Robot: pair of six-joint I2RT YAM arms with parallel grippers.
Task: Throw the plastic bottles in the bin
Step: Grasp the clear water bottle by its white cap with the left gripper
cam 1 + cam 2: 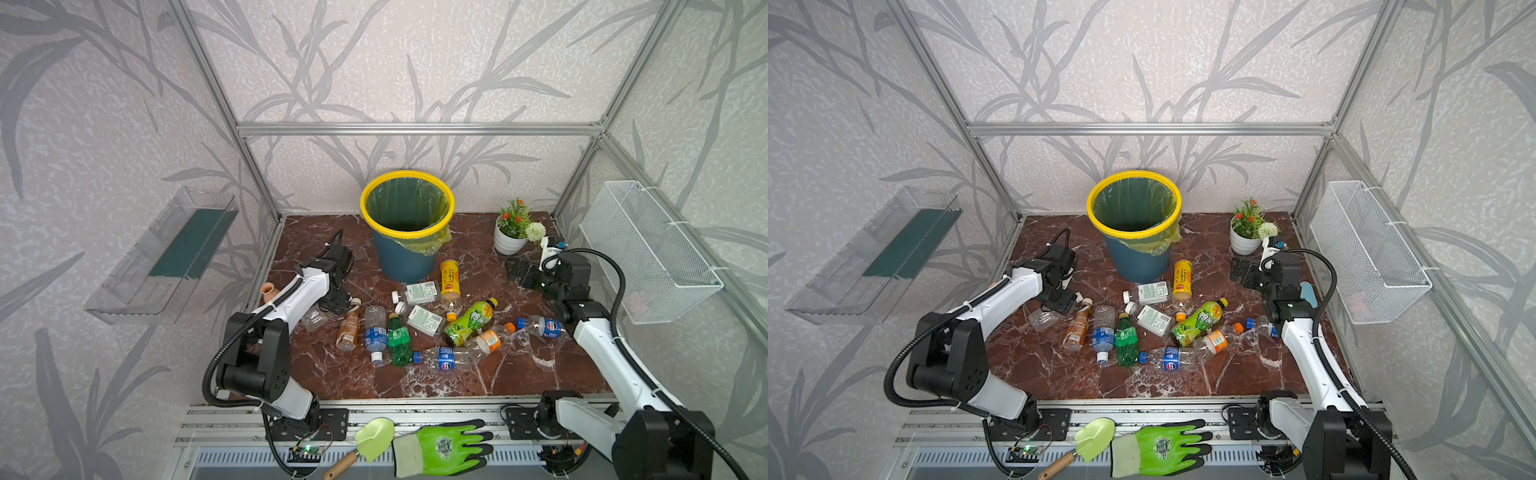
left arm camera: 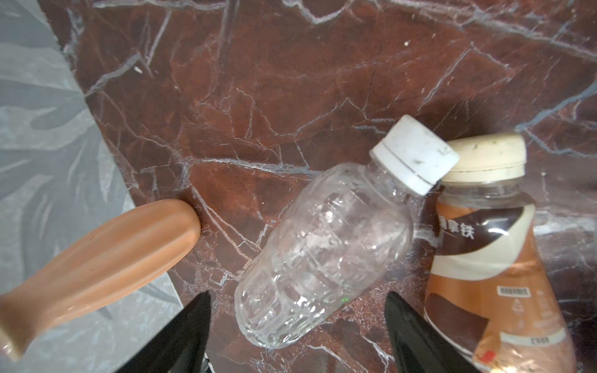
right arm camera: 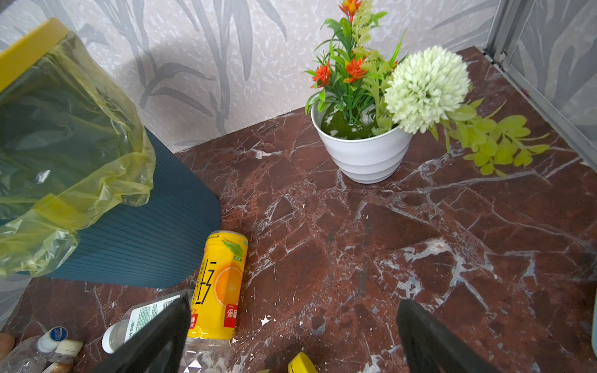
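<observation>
The bin (image 1: 407, 239) (image 1: 1133, 237), dark blue with a yellow rim, stands at the back. Several plastic bottles lie in front of it, among them a green one (image 1: 399, 336), a yellow one (image 1: 450, 278) (image 3: 221, 284) and a lime-labelled one (image 1: 471, 322). My left gripper (image 1: 334, 301) (image 2: 297, 294) is open low over the floor. Its fingers straddle the base of a clear white-capped bottle (image 2: 323, 245) (image 1: 313, 318), with a gap on each side. A brown bottle (image 2: 484, 274) lies against that cap. My right gripper (image 1: 519, 270) (image 3: 294, 300) is open over bare floor beside the yellow bottle.
A terracotta vase (image 2: 106, 255) (image 1: 268, 291) lies by the left wall, close to my left gripper. A white flower pot (image 1: 511, 239) (image 3: 363, 155) stands at the back right. A wire basket (image 1: 648, 249) hangs on the right wall, a clear shelf (image 1: 166, 253) on the left.
</observation>
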